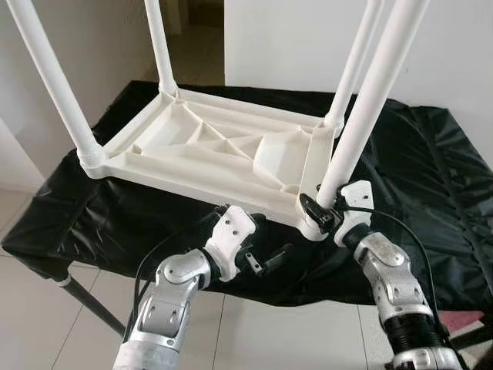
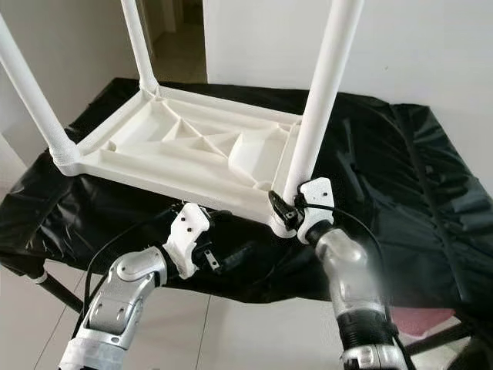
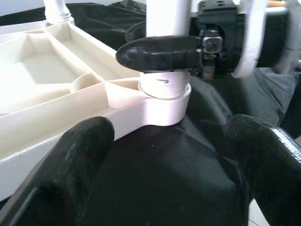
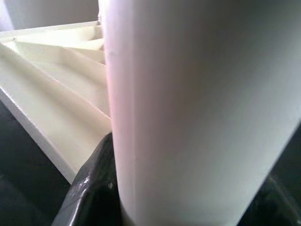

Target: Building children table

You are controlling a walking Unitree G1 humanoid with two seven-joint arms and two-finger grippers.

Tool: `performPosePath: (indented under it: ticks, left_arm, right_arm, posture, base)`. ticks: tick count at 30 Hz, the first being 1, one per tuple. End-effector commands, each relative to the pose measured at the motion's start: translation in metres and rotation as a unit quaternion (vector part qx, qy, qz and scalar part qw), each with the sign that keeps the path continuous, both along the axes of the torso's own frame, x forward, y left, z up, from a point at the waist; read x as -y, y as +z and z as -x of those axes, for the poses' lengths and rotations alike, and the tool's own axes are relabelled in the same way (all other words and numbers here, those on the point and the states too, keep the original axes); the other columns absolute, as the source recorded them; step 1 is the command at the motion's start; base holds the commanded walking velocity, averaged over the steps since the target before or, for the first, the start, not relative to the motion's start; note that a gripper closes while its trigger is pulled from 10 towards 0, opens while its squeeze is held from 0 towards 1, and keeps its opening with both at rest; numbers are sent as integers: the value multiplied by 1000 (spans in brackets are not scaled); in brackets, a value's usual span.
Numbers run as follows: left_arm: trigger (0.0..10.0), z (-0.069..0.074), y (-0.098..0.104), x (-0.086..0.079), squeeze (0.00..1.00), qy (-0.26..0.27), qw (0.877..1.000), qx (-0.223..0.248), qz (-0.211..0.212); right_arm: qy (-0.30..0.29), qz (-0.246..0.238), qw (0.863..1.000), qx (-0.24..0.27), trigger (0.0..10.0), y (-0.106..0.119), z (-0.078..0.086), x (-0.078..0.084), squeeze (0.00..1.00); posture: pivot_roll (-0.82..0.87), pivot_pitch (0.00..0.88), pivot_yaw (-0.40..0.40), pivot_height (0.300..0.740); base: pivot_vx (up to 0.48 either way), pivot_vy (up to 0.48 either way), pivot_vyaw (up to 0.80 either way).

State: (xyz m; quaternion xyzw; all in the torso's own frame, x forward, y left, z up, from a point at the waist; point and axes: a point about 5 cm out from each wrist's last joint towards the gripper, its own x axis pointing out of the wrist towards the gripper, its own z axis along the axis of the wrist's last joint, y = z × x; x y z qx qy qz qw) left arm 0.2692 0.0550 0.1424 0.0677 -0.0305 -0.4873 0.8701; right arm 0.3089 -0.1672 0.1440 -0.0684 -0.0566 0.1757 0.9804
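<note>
Left eye view: right claw (image 1: 322,206) clamps the near-right leg (image 1: 362,116), which stands upright in its socket on the upturned tabletop (image 1: 208,146). Left claw (image 1: 269,260) hangs open just left.

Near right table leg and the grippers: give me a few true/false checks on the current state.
1. The tabletop lies upside down on black sheeting. True.
2. The right gripper is closed around the near right leg just above its socket. True.
3. The left gripper holds a leg. False: it is open, holds nothing and sits below the table's near edge.
4. Only two legs stand in the tabletop. False: four legs stand in the corners.
</note>
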Motion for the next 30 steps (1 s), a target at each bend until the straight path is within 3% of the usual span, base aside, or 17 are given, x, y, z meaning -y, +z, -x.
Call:
performPosePath:
  ticks: [1,7,12,18,24,25,30]
  left_arm:
    - [10000,-6,-1,-6,0,82,997,3,1]
    - [10000,-6,-1,-4,0,74,997,4,-3]
    - [10000,-6,0,-4,0,71,997,4,-6]
    - [10000,-6,-1,-4,0,70,998,3,-7]
    - [10000,-7,-1,-4,0,70,998,4,-8]
    - [10000,-7,0,-4,0,70,997,5,-7]
    - [10000,-8,0,-3,0,71,997,6,-7]
  right_arm:
    - [-33,1,999,-17,10000,-9,6,-3,0]
    - [-87,-47,995,-6,10000,-6,13,-17,0]
    - [-143,-99,984,-20,10000,-5,23,-38,0]
    - [-154,-108,982,-19,10000,-2,26,-52,0]
    - [-155,-105,982,-18,10000,-1,26,-50,0]
    - [-152,-102,983,-15,10000,0,26,-46,1000]
    - [-136,-91,986,-9,10000,1,26,-35,1000]
  posture:
    - [-87,93,14,740]
    - [-78,93,21,740]
    - [-68,91,23,740]
    - [-69,79,22,740]
    - [-68,78,18,740]
    - [-69,74,18,740]
    - [-63,72,9,740]
  base:
    - [0,0,0]
    - [0,0,0]
    - [0,0,0]
    - [0,0,0]
    - [0,0,0]
    - [0,0,0]
    - [0,0,0]
